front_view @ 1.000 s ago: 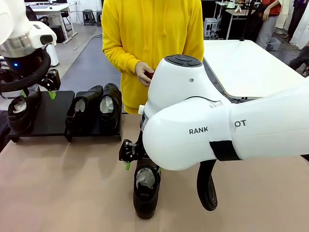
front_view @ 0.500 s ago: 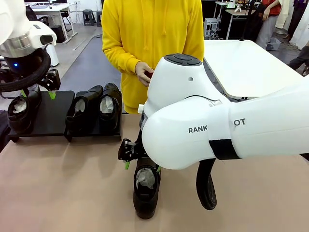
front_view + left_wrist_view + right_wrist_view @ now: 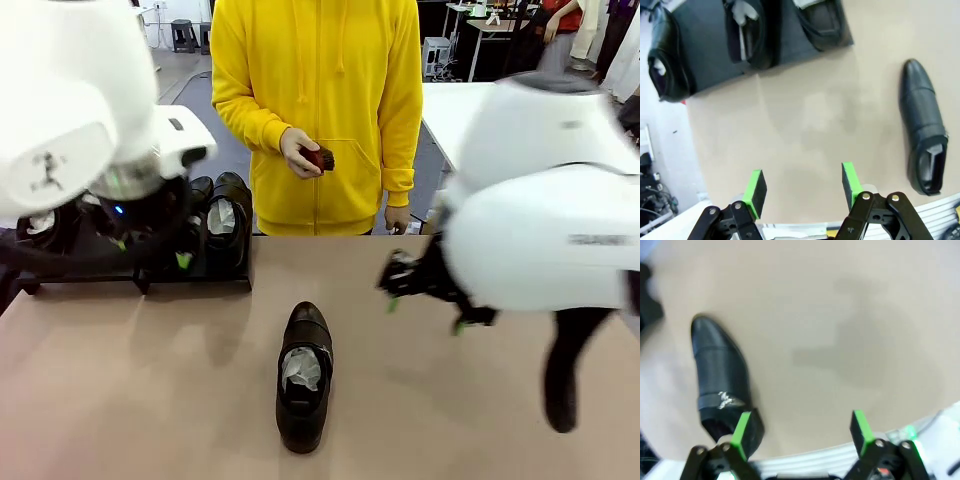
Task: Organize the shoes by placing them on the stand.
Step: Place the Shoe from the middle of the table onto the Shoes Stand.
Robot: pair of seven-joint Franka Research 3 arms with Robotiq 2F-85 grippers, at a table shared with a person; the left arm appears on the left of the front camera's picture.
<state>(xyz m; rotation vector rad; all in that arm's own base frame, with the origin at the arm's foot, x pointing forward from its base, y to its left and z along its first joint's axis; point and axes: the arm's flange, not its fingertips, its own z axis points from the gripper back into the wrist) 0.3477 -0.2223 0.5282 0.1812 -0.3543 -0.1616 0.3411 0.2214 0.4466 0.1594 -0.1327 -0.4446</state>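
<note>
Left wrist view looks down between the left gripper [image 3: 802, 186], whose green pads [image 3: 757, 192] stand spread with nothing between them, only bare tan table [image 3: 805, 115] beneath. Beyond the pads, toward the far left corner of the table, lies the stand [image 3: 705, 45], a flat black platform carrying three shoes: one [image 3: 667, 60] at its outer end, apart from the other two, one [image 3: 750, 35] in the middle and one [image 3: 821, 22] at the end nearest the table's centre, each stuffed with white paper. The fourth shoe [image 3: 924, 135] lies alone on the table, well apart from the stand, toe toward the far edge. Right wrist view shows the right gripper [image 3: 802, 432] with its jaws also spread wide and empty over bare table, the lone shoe [image 3: 722, 377] lying just beside one green finger [image 3: 741, 432] but not between the two. Front view places the left gripper [image 3: 150, 255] raised well above the table near the stand [image 3: 215, 272] at the far left, the right gripper [image 3: 425, 305] hanging above the table right of centre, and the lone shoe [image 3: 303, 375] near the middle of the near edge, between the two arms and touched by neither. Behind the far edge stands a person in a yellow hoodie [image 3: 318, 110], one hand [image 3: 298, 153] holding a small reddish-brown brush [image 3: 320, 158]
</note>
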